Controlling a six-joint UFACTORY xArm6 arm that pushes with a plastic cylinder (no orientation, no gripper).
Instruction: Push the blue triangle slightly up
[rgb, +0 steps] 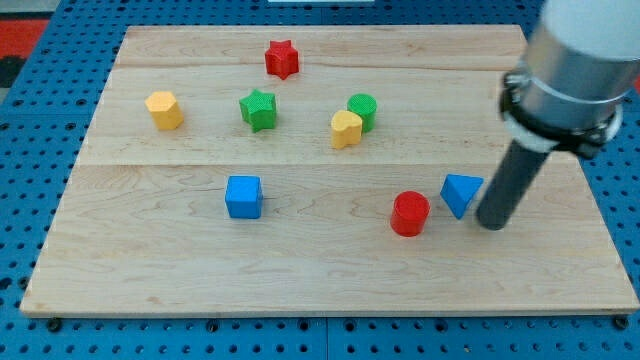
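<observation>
The blue triangle (461, 193) lies on the wooden board (320, 270) at the view's right of centre. My tip (492, 223) rests on the board just to the right of the blue triangle and slightly below it, close to or touching its right edge. A red cylinder (410, 213) stands just left of the triangle, slightly lower.
A blue cube (243, 196) sits left of centre. A yellow heart-like block (346, 129) touches a green cylinder (363, 110). A green star (258, 109), a yellow hexagonal block (164, 109) and a red star (282, 59) lie toward the top.
</observation>
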